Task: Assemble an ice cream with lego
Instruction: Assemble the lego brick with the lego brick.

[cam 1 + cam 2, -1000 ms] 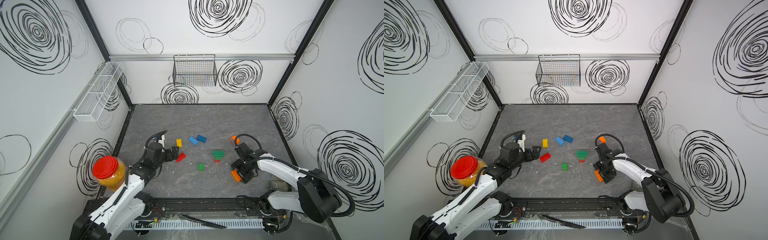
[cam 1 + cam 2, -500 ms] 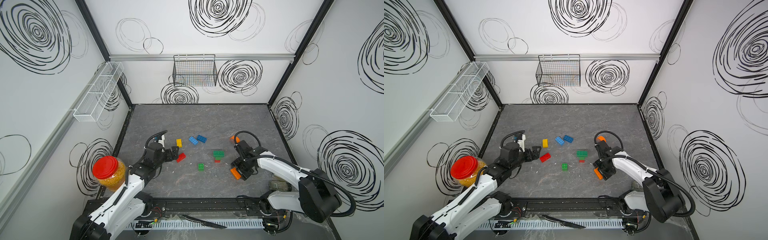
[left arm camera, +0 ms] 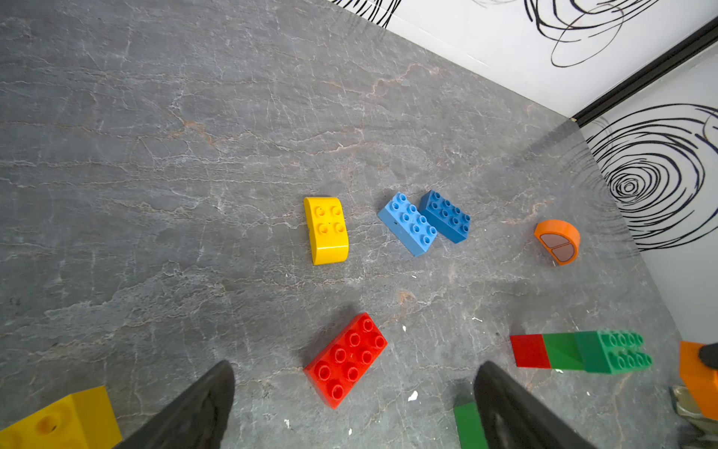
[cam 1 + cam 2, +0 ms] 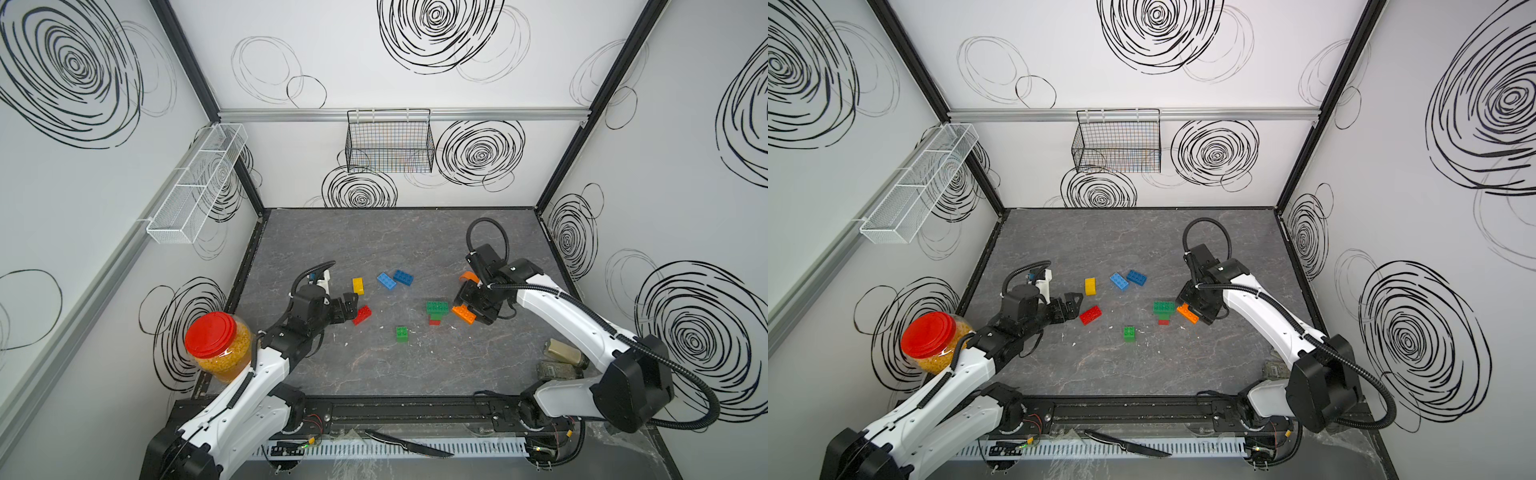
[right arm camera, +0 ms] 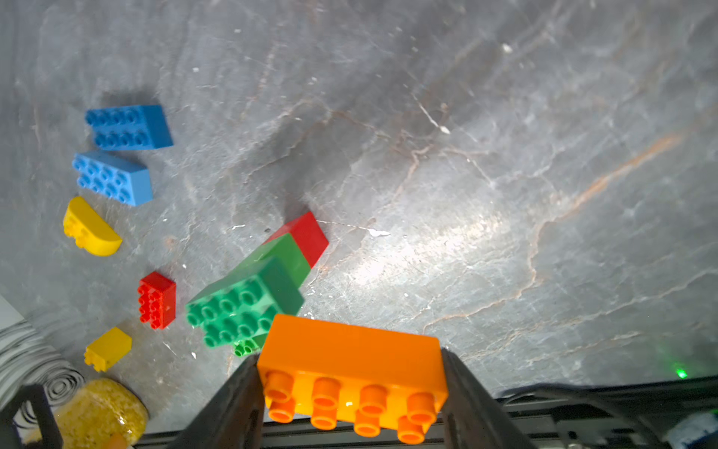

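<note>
My right gripper [image 5: 349, 361] is shut on an orange oblong lego brick [image 5: 351, 369], held by its short ends well above the table, studs toward the wrist camera. In both top views that brick [image 4: 464, 313] hangs right beside an upright stack, a green oblong brick [image 4: 437, 307] over a green and a red square. My left gripper [image 3: 355, 367] stands open and empty, with a red oblong brick [image 3: 345, 359] on the table just ahead of its fingertips. A small green brick [image 4: 401, 333], a yellow dome [image 4: 358, 285], two blue bricks [image 4: 386, 281] and an orange dome [image 4: 468, 276] lie loose.
A red-lidded jar [image 4: 216, 347] stands at the front left beside my left arm. Two small bottles [image 4: 565, 353] lie at the front right. A knife [image 4: 409, 446] rests on the front rail. A yellow brick [image 3: 58, 423] sits under my left wrist.
My right gripper has carried the orange brick away from the front edge and slightly left, up to the green stack. The left arm has not moved.
</note>
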`<state>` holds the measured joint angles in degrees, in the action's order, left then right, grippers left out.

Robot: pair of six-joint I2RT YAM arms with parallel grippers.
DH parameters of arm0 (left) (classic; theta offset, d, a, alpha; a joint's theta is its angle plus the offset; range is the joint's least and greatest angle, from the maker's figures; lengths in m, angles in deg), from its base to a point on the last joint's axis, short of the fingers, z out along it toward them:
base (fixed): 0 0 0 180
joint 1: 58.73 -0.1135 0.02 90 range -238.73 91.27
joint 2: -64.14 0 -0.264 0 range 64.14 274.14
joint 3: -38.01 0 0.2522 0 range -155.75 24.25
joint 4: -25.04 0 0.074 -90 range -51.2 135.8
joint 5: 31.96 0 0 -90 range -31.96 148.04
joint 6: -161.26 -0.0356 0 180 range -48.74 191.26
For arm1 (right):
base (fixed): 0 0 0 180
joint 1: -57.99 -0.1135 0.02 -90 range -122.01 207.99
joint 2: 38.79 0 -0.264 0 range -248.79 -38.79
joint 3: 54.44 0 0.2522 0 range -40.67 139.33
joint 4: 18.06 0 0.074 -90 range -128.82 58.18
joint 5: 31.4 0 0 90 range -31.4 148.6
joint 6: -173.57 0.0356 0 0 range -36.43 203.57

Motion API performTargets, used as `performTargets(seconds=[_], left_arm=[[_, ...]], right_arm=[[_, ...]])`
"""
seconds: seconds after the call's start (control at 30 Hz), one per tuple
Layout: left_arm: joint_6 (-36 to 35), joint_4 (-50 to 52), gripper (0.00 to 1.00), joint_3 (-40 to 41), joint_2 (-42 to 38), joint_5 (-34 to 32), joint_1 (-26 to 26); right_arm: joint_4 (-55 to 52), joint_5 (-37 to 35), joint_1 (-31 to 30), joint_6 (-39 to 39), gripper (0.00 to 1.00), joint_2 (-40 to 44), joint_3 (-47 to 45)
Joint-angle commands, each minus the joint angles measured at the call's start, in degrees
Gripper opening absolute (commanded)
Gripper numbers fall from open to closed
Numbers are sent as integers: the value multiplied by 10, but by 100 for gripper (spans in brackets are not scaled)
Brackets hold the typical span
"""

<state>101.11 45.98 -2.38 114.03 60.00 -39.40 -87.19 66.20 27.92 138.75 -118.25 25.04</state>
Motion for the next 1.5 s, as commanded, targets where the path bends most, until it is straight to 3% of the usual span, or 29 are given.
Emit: performTargets(seconds=[0.0, 0.3, 0.67, 1.0, 1.47], left_arm=[[4, -5, 99, -9, 6, 11, -4], [-26, 26, 99, -56, 39, 41, -3], [-71, 41, 99, -78, 65, 70, -9], [-78, 41, 99, -78, 64, 76, -15], [-80, 41, 99, -79, 68, 75, -14]], right_arm=[[-54, 14, 3, -95, 58, -30, 47], [-143, -1, -15, -240, 58, -164, 222], [-220, -13, -61, -291, 58, -274, 336], [-246, -18, -72, -278, 57, -306, 365], [-229, -5, -78, -261, 56, -309, 338]])
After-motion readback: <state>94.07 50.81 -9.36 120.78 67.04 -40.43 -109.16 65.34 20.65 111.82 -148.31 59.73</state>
